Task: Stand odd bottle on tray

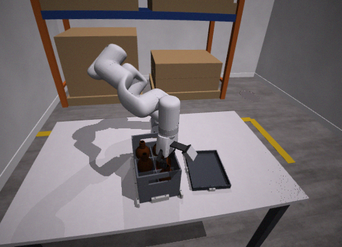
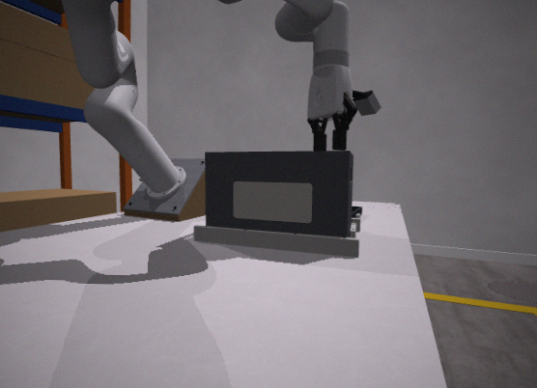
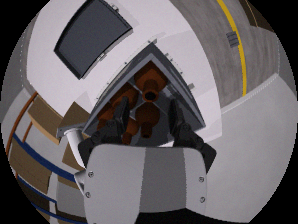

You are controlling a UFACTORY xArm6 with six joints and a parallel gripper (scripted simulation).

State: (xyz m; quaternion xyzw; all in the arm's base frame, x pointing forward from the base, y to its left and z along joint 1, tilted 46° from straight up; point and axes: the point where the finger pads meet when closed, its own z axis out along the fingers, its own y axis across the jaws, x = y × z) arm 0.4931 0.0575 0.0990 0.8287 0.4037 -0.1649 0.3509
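- Right now the hand (image 2: 329,140) hangs straight down at the crate's (image 2: 277,178) top rim, fingers partly apart with nothing between them.
- Directly beneath it, in the crate's cells on the tray side, a brown bottle (image 1: 165,166) stands upright, its neck running the same line as the hand's approach; more bottles (image 1: 143,157) stand in the cells away from the tray.
- Which bottle has the odd neck I cannot tell.
- Just beside the crate on the table (image 1: 77,187) lies the tray (image 1: 226,177), with nothing on it.
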